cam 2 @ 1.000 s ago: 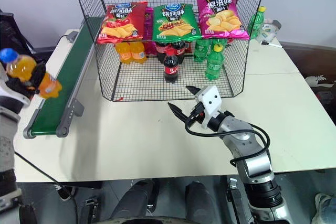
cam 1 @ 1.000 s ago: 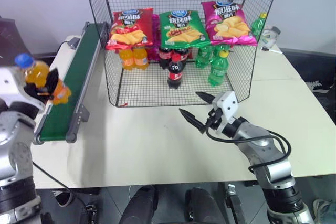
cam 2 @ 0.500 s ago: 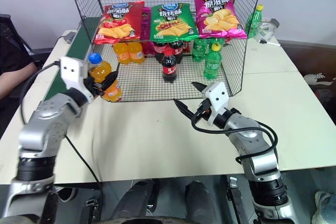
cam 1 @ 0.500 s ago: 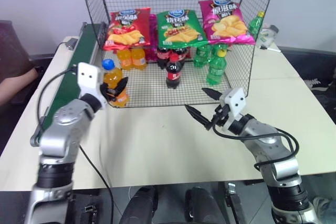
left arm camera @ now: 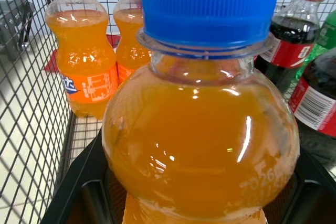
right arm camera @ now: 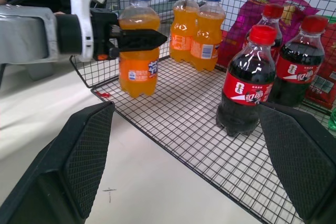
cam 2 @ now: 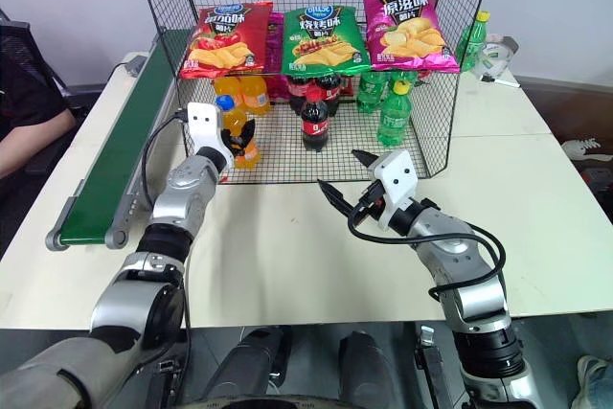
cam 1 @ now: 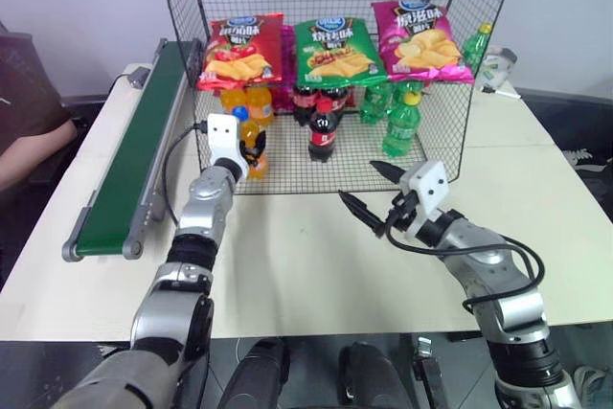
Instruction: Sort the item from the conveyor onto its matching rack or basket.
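Counting along the bottom tier of the black wire rack [cam 1: 450, 93], we find two orange soda bottles [right arm camera: 198, 29] standing at the back left, three cola bottles [right arm camera: 245, 80] with red caps in the middle, and at least two green soda bottles [cam 1: 397, 122] to the right, with another green one [cam 1: 472, 45] outside on the desk [cam 1: 287, 256]; three chip bags, red [cam 1: 237, 50], green [cam 1: 332, 52] and pink [cam 1: 424, 40], hang above them. Our orange soda bottle [right arm camera: 138, 51] is small and clear, full of orange drink, with a blue cap and a blue-orange label. Our left hand [cam 1: 251, 152] is clamped on its upper body and holds it upright at the front left corner of the rack's bottom tier, just ahead of the other two orange bottles. Our right hand [cam 1: 369, 196] hangs over the desk in front of the rack, fingers spread wide and holding nothing. A second ago the bottle was out beyond the dark-green conveyor [cam 1: 134, 155] at the far left; it has since crossed the belt to the rack, while the right hand has stayed put.
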Tool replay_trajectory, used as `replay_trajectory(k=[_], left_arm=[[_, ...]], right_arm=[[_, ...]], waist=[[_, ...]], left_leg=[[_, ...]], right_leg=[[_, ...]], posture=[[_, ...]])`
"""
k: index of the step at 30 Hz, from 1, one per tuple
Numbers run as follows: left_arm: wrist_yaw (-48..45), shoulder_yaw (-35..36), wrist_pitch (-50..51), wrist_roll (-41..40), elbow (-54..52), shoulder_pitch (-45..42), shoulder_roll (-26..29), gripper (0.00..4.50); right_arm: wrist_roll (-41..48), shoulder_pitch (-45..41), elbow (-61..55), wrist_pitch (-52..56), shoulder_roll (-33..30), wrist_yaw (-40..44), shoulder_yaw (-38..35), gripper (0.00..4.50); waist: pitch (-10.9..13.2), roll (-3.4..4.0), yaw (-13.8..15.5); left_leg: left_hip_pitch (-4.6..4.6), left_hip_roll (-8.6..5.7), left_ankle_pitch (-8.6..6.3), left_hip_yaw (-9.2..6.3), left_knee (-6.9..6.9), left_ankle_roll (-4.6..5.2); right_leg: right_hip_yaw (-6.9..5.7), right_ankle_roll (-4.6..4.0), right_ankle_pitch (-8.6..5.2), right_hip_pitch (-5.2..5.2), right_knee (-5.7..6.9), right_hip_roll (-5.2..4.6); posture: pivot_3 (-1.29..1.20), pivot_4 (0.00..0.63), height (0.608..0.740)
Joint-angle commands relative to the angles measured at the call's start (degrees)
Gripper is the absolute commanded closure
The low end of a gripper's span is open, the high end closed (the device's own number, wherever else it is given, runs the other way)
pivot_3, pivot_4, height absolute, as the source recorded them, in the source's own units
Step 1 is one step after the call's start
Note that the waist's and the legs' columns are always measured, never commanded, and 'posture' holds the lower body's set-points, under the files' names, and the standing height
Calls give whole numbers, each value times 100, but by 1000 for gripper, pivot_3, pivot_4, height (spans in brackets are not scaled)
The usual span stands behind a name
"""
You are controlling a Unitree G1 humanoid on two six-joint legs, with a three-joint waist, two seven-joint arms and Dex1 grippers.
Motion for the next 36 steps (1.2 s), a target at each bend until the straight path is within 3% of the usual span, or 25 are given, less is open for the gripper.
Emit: replay_trajectory(k=[1, 8, 12, 19, 29, 36], left_arm=[[-94, 151, -553, 41, 351, -360, 6, 1797], [-174, 269, -791, 15, 968, -492, -44, 1797], [-265, 334, -806, -15, 917, -428, -90, 52], [-436, 358, -605, -44, 265, -89, -19, 52], [-354, 375, 293, -85, -2138, 1111, 216, 52], [-855, 342, 1639, -435, -4277, 2170, 812, 52]], right_arm=[[-12, -48, -197, -130, 8, -35, -70, 0], [-16, -74, -193, -123, 7, -44, -57, 0], [-15, -76, -203, -114, 2, -51, -56, 0], [-7, -69, -217, -98, -14, -55, -55, 0], [25, -25, -254, -63, -43, -30, -64, 0], [75, -41, -174, -75, -162, 78, -223, 0]], waist=[[0, 0, 0], [0, 0, -13], [0, 0, -6], [0, 0, -13], [-1, 1, -32], [-2, 3, -37]], left_leg=[[0, 0, 0, 0, -1, 0], [0, 0, 0, 0, -1, 0], [1, 0, 0, 0, 1, 0], [2, 0, 0, 0, 1, 0], [3, 2, 1, -2, 0, -1], [5, 3, 1, -1, -1, -1]], right_leg=[[0, 0, 0, -1, 0, 0], [-1, 0, 0, -3, 6, 1], [-1, 1, 0, -1, 8, 1], [0, 1, 0, -1, 9, 1], [4, 0, 0, -3, 12, 2], [5, -1, -1, -2, 12, 0]], posture=[[0, 150, 740], [0, 150, 740], [0, 150, 740], [0, 150, 740], [0, 150, 740], [0, 150, 740]])
